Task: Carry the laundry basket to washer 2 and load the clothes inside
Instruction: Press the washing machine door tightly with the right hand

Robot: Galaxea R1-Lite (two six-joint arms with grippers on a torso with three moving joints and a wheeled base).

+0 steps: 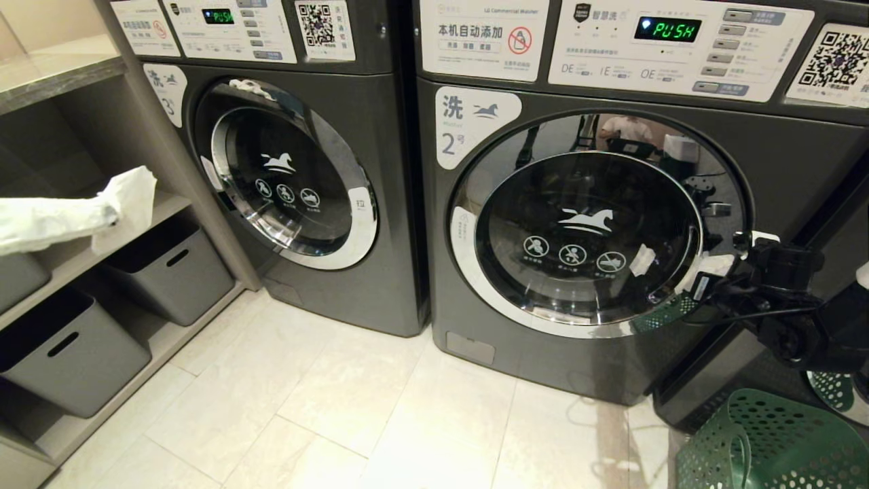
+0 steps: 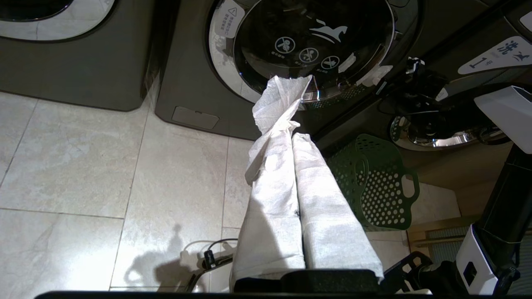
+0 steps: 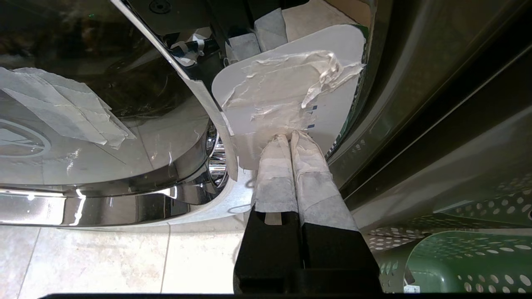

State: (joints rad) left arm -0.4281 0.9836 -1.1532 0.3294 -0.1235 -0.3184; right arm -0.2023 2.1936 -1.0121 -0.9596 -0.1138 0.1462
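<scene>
My right gripper (image 3: 289, 139), fingers pressed together on nothing, sits at washer 2's (image 1: 475, 204) door edge, the laundry basket (image 1: 767, 445) below it. Left gripper (image 2: 291, 137) pinched closed, open floor (image 1: 305, 407) beneath. Three washers, three bins (image 1: 170, 272).

dark grey washer 2 (image 1: 611, 224) stands door shut; the green perforated laundry basket (image 1: 767, 441) sits on the floor beside it.
</scene>
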